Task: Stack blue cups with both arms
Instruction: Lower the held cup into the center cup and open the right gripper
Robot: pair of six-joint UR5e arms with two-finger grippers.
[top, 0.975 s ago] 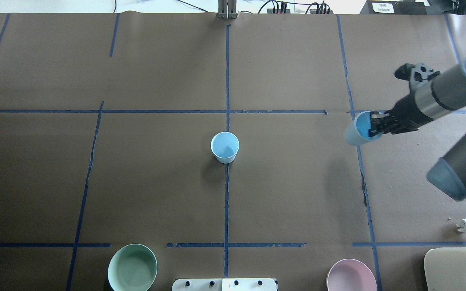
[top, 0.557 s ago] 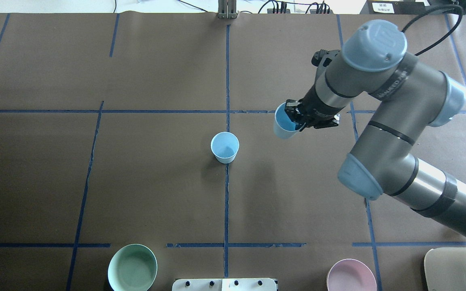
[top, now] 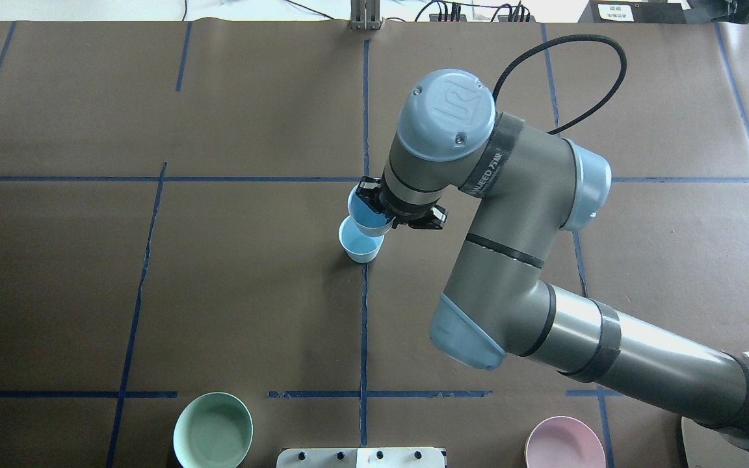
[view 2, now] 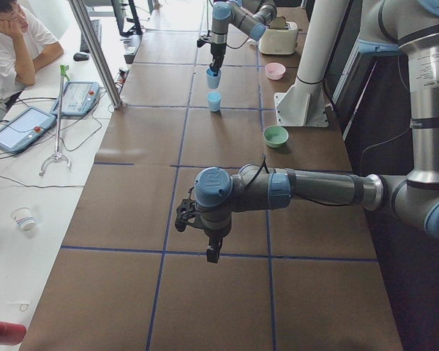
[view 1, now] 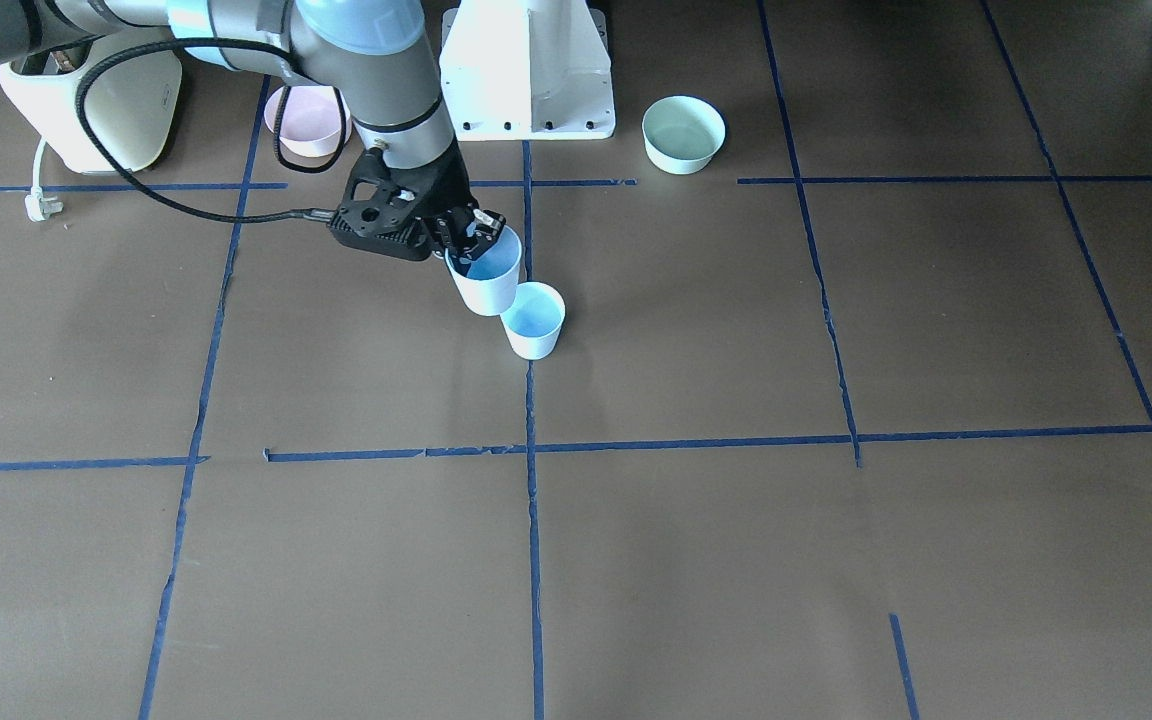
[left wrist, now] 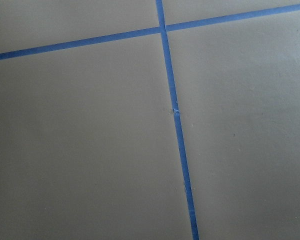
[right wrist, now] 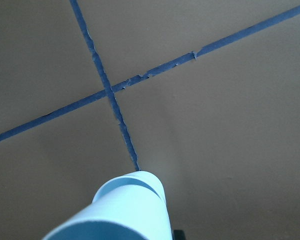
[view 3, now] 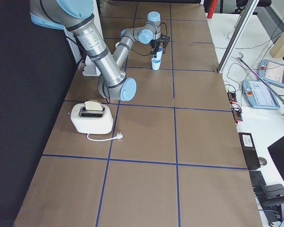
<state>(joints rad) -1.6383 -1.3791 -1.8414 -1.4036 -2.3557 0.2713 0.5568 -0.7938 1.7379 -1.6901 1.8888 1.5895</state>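
One blue cup (top: pixel 360 247) stands upright at the table's centre on the blue tape line; it also shows in the front-facing view (view 1: pixel 533 320). My right gripper (top: pixel 375 207) is shut on the rim of the second blue cup (top: pixel 365 213), one finger inside it. It holds this cup tilted, just above and beside the standing cup (view 1: pixel 484 277). The right wrist view shows the held cup's (right wrist: pixel 125 210) outside over the standing cup. My left gripper (view 2: pixel 213 252) hangs over the near table end in the exterior left view only; I cannot tell if it is open or shut.
A mint-green bowl (top: pixel 212 430) and a pink bowl (top: pixel 564 443) sit by the robot-side edge, either side of the white pedestal (view 1: pixel 528 70). A toaster (view 3: pixel 91 117) with its plug (view 1: pixel 36 205) stands at the right end. A person (view 2: pixel 14 44) sits at a side desk.
My right arm has swept left across the table with the blue cup in its gripper, from the right edge to just over the standing cup. The standing cup has not moved.
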